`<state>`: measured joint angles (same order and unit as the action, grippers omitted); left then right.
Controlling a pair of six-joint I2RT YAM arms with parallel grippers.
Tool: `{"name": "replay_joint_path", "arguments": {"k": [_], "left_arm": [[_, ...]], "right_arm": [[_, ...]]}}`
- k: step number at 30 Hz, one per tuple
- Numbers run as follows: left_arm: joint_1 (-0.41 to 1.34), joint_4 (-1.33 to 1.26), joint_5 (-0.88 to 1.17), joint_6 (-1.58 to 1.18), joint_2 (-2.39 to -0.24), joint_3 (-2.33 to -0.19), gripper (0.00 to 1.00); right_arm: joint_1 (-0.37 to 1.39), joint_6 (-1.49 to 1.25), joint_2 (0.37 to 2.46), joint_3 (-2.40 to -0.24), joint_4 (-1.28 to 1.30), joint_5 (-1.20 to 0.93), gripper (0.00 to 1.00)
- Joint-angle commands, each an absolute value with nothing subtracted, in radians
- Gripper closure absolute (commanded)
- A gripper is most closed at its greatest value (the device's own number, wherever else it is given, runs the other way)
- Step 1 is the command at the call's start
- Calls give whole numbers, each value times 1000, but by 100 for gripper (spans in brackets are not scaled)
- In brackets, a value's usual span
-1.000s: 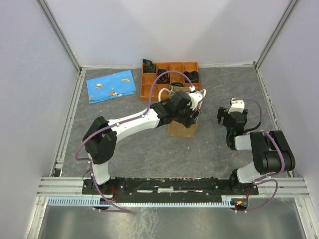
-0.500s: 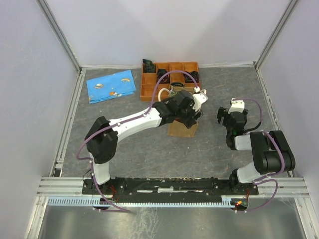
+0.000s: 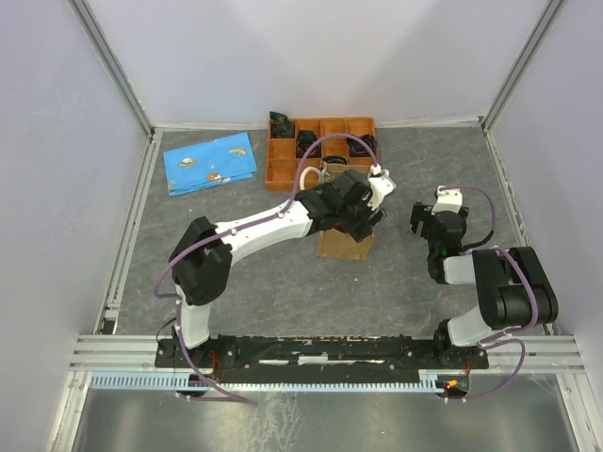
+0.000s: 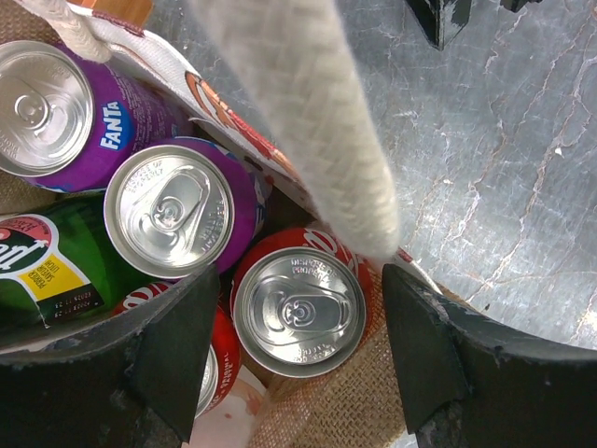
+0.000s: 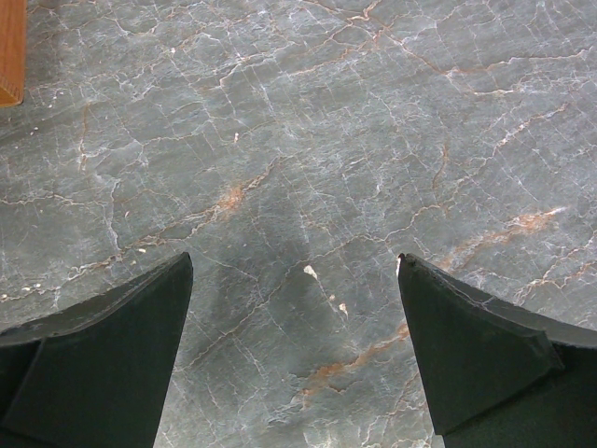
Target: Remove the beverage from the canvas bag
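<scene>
Upright red soda can (image 4: 298,313), round aluminium lid skyward, inside coarse-woven canvas bag (image 4: 317,420); left gripper (image 4: 300,277) straddles it, unclenched; right gripper (image 5: 294,263) released.

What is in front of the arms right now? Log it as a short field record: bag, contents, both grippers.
bag: canvas bag standing mid-table, its cream handle across the mouth
contents: purple Fanta can, second purple can, green container, red can
left gripper: open, over the bag mouth, one finger on each side of the red can, not closed on it
right gripper: open above bare table, holding nothing
behind bag: orange tray
status: no beverage lifted out yet
</scene>
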<state>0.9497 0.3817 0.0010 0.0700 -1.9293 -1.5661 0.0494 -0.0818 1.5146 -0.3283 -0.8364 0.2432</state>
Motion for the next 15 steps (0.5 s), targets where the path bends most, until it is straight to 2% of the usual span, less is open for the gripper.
{"name": "replay_joint_path", "arguments": {"k": [1,7,15], "left_arm": [[956,485,40,66,-1975,-1595,23],[899,522,75,5,-1973,-1599,27],[888,624,89,10,-2034,-1674,26]], "right_arm": [[46,-84,1502,-359,-865,233,1],[46,-85,1502,-359,-865,233,1],[46,-84,1502,-359,-865,233,1]]}}
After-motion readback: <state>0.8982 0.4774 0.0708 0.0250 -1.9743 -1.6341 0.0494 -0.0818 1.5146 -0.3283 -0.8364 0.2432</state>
